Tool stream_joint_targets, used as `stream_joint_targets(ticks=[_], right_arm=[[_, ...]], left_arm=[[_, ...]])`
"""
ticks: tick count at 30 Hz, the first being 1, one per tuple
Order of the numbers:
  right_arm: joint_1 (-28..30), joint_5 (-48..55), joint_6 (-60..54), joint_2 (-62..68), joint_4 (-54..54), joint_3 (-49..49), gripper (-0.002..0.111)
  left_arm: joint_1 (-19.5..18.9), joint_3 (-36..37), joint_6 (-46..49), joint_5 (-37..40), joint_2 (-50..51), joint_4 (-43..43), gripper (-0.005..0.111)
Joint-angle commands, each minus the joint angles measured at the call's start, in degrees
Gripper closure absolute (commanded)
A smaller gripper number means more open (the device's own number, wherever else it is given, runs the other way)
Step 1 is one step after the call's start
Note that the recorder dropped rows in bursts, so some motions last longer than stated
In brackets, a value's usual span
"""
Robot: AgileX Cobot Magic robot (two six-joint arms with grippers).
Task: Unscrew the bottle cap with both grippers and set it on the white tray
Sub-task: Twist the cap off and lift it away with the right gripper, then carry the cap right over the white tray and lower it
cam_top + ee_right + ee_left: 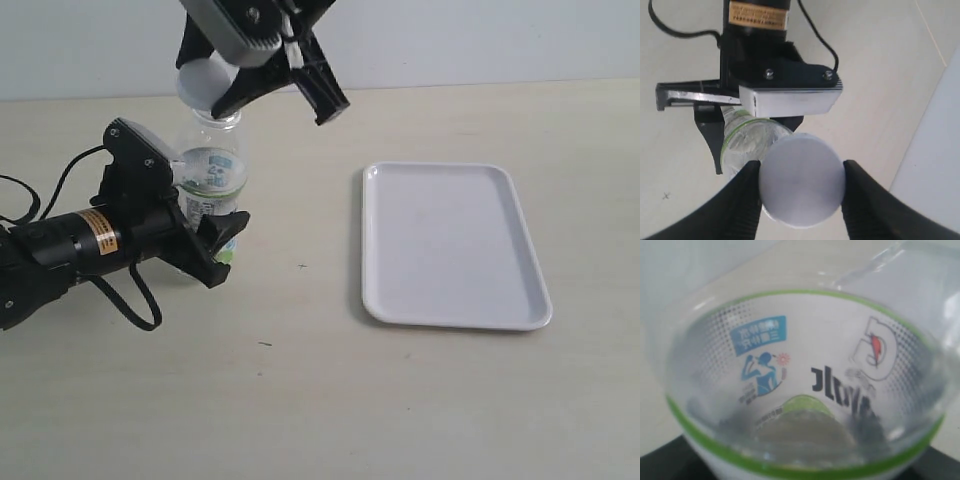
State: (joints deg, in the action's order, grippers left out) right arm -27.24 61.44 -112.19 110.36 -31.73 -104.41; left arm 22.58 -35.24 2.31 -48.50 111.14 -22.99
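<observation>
Right gripper (801, 175) clamps the bottle cap (802, 195); left gripper (188, 208) holds the bottle (213, 160).
Your left wrist view shows mostly blurred label (805, 340).

**Pale desk (300, 400) bearing a white tray (455, 245)**

The white tray lies flat on the desk's right half. At left the arm's black cable (140, 305) loops in the air beside the bottle (212, 175), whose foot is hidden and may rest on the desk.
</observation>
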Motion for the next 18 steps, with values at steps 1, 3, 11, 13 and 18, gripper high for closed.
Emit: stream_joint_targets(ticks=[1,3,11,13,18], right_arm=[[0.0,2.1,20.8,-6.9,-0.4,0.0,0.108],[0.0,2.2,36.2,-9.9,3.2,0.0,0.108],[1.9,7.6,84.8,-14.0,29.1,1.5,0.108],[4.1,7.5,89.1,-14.0,29.4,3.7,0.108],[9.3,7.1,91.8,-14.3,29.1,11.5,0.108]], left_arm=[[0.3,-0.1,-2.3,-2.9,-0.6,1.0,0.107],[0.3,-0.1,-3.6,-3.4,-0.5,1.3,0.107],[0.2,-0.1,-7.5,-5.4,-0.4,1.3,0.107],[0.2,-0.1,-7.5,-5.7,-0.4,0.9,0.107],[0.2,0.9,-8.5,-11.6,2.1,0.5,0.107]])
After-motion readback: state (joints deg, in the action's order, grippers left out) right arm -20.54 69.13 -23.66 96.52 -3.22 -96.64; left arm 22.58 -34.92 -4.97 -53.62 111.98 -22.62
